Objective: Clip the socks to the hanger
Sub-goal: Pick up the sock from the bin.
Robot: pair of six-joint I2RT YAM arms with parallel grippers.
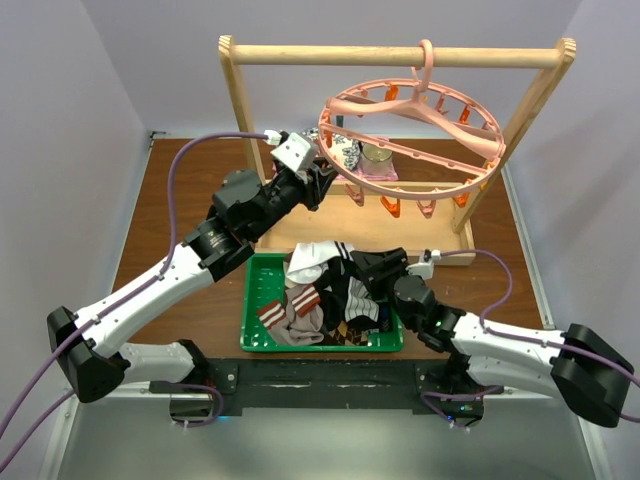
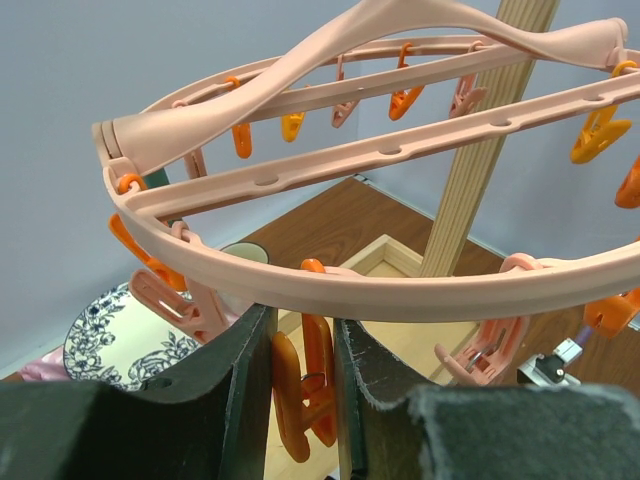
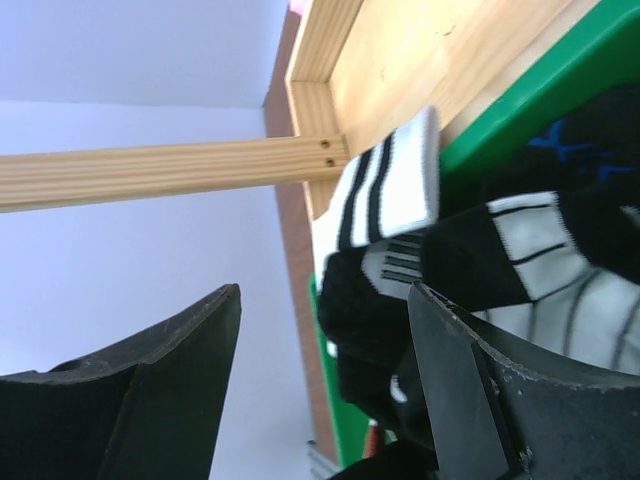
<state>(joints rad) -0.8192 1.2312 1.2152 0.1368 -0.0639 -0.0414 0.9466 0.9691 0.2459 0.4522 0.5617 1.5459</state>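
Note:
The pink ring hanger point(image 1: 430, 190) hangs by its hook from the wooden rack. My left gripper point(image 1: 322, 178) is raised to the near left rim of the hanger point(image 2: 420, 295). Its jaws press from both sides on an orange clip point(image 2: 318, 350) hanging under that rim. The socks point(image 1: 320, 295) lie piled in a green basket point(image 1: 262, 270). My right gripper point(image 1: 362, 268) is just above the pile, open and empty. In the right wrist view the gripper point(image 3: 325, 290) is open wide, with a white black-striped sock point(image 3: 390, 190) and a black sock point(image 3: 370, 300) just beyond the right finger.
The light wooden rack point(image 1: 400, 55) stands at the back, with its base tray point(image 1: 440, 245) behind the basket. A blue-patterned plate point(image 2: 110, 345) and a cup point(image 1: 378, 153) sit under the ring. More clips point(image 1: 392, 207) hang around the rim.

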